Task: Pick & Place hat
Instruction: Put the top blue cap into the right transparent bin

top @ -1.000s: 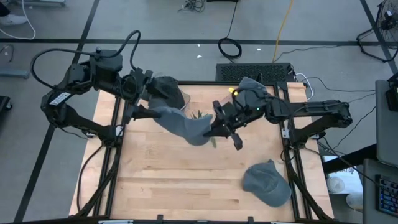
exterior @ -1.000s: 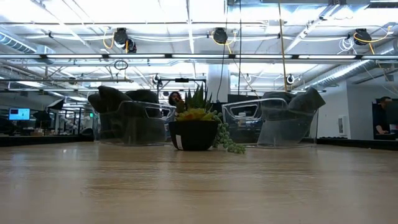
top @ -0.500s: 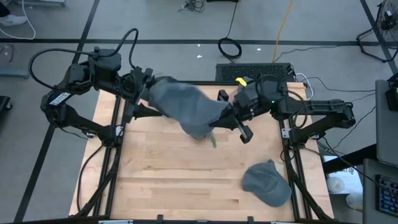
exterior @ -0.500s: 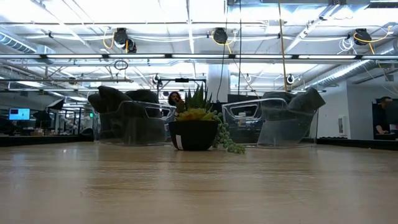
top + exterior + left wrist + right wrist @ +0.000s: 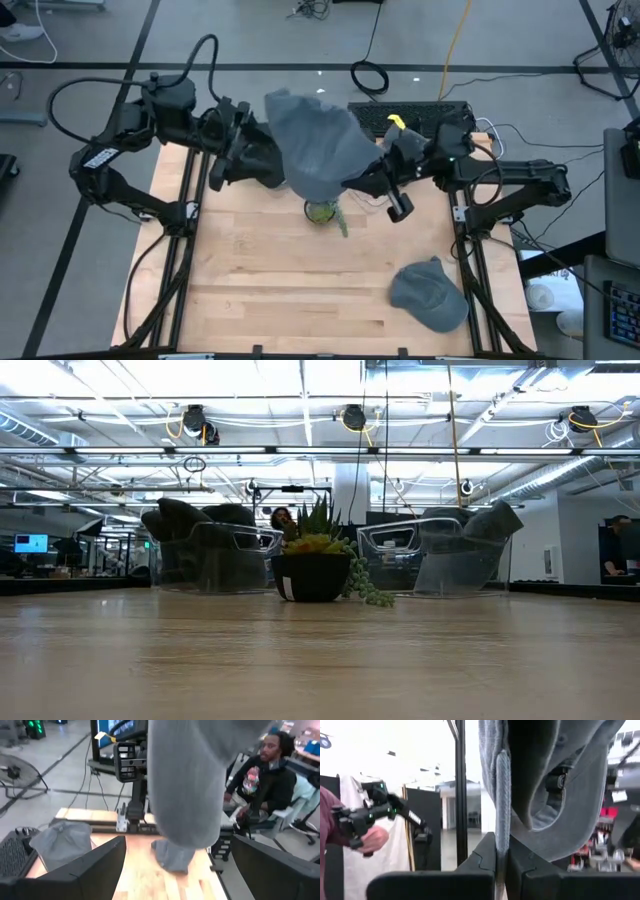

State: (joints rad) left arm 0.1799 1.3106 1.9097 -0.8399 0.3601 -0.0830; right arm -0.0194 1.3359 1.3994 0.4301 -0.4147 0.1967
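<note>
A grey hat [image 5: 315, 145] is held high over the far middle of the table. In the left wrist view the hat [image 5: 185, 795] hangs as a long grey fold. My right gripper [image 5: 372, 180] reaches in from the table's right and is shut on the hat's edge [image 5: 501, 845]. My left gripper [image 5: 255, 162] is at the hat's left side. It is open, and its fingers [image 5: 178, 842] stand wide apart on either side of the hanging hat, apart from it. A second grey hat [image 5: 430, 293] lies flat on the table near the right corner. My right gripper pinches the hat's rim [image 5: 501, 827] between its two fingers, coming at it from the table's right. The hat is lifted clear of the table. Its hollow inside, with the strap buckle [image 5: 555, 781], faces the wrist camera.
A potted succulent [image 5: 322, 212] stands at mid-table below the raised hat, and shows as a black pot [image 5: 312, 575] in the low view. Clear bins with dark hats [image 5: 205, 545] [image 5: 455, 545] sit at the far edge. A third hat [image 5: 62, 842] lies far right. A person [image 5: 265, 775] sits beyond the table.
My right gripper has risen and moved toward the far edge, carrying the hat. The hat, which was held well above the plant between both grippers, is now lifted higher above it, and the plant shows again. My left gripper has shifted slightly toward the table's right.
</note>
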